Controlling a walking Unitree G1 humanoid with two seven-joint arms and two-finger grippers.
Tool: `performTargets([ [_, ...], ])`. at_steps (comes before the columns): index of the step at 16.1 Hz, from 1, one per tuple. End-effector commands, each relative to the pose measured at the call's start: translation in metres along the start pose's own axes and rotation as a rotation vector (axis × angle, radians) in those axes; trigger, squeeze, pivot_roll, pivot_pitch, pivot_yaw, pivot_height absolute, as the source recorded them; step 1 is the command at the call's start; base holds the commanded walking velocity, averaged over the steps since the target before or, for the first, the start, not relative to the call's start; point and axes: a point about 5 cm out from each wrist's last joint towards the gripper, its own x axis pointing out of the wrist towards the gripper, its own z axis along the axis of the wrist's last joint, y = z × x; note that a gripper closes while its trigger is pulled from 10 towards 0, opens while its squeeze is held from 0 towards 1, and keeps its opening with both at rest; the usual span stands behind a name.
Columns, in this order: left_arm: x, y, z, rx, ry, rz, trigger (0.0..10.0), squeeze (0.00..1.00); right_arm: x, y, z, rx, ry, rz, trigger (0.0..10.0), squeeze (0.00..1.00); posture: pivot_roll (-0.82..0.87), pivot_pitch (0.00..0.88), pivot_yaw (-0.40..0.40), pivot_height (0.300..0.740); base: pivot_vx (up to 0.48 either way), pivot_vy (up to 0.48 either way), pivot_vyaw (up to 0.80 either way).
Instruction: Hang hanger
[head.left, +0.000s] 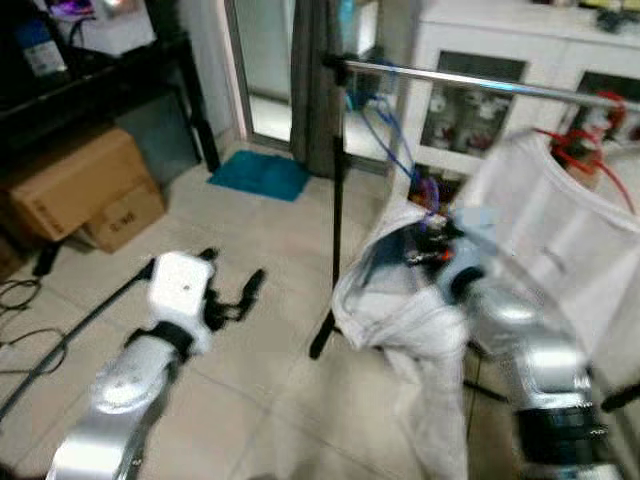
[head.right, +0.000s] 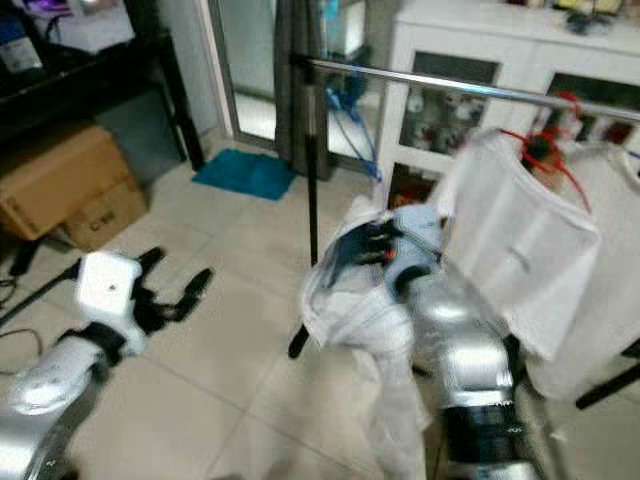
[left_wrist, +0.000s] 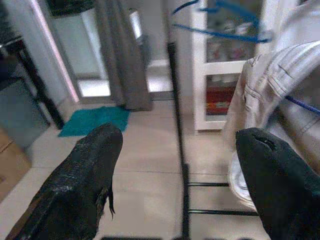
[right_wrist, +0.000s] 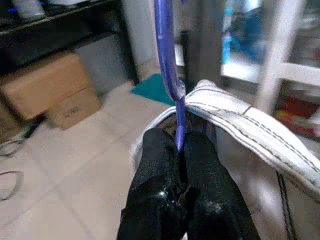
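**Hanger gripped low, rail not yet reached**

The right gripper (right_wrist: 179, 150) has its two black fingers pressed tight together on the thin blue plastic hanger (right_wrist: 167, 55), pinching the stem just below the hook. A pale white garment (head.left: 400, 300) is draped on that hanger, its stitched waistband (right_wrist: 250, 120) lying against the fingers and the rest of the cloth trailing down toward the tiled floor (head.left: 270, 400). The hanger and garment sit right of centre in the scene, below and in front of the shiny metal clothes rail (head.left: 470, 80), which runs across the far right on a black upright stand (head.left: 337, 220). Further right, a white shirt on a red hanger (head.left: 570, 150) is already on the rail.

The left gripper (head.left: 235, 295) hovers low on the left, over the floor, its fingers spread wide and holding nothing. Brown cardboard boxes (head.left: 85, 190) sit far left, with a teal mat (head.left: 260, 175) beyond.

Risks, as a judgement: the head views are blurred, so how far the hook is from the rail is hard to tell, and a misjudged lift could knock the rail or miss it. The grip is narrow and the garment heavy, so the hanger may twist in the fingers. The trailing cloth could snag on the black stand, or the hook could catch the neighbouring shirt.
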Motion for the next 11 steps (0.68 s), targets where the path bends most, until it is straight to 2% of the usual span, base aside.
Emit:
performTargets([
  [1, 0.003, -0.005, 0.007, 0.003, -0.029, -0.028, 10.0, 0.0, -0.002, -0.008, 0.019, -0.02, -0.078, -0.022, 10.0, 0.0, -0.07, 0.0, 0.047, 0.74, 0.435, 0.0, -0.8],
  [2, 0.003, -0.005, 0.007, 0.003, -0.029, -0.029, 10.0, 0.0, -0.002, -0.009, 0.019, -0.02, -0.078, -0.023, 10.0, 0.0, -0.07, 0.0, 0.047, 0.74, 0.435, 0.0, -0.55],
  [7, 0.001, -0.007, 0.005, -0.002, -0.017, -0.049, 10.0, 0.0, -0.002, -0.008, 0.016, -0.025, -0.063, -0.021, 10.0, 0.0, -0.07, 0.0, 0.047, 0.74, 0.433, 0.0, 0.0],
  [11, 0.0, -0.009, 0.002, -0.002, -0.002, -0.07, 10.0, 0.0, -0.009, -0.023, -0.001, -0.074, 0.044, -0.069, 10.0, 0.0, -0.08, 0.0, 0.041, 0.74, 0.424, 0.0, -0.8],
])
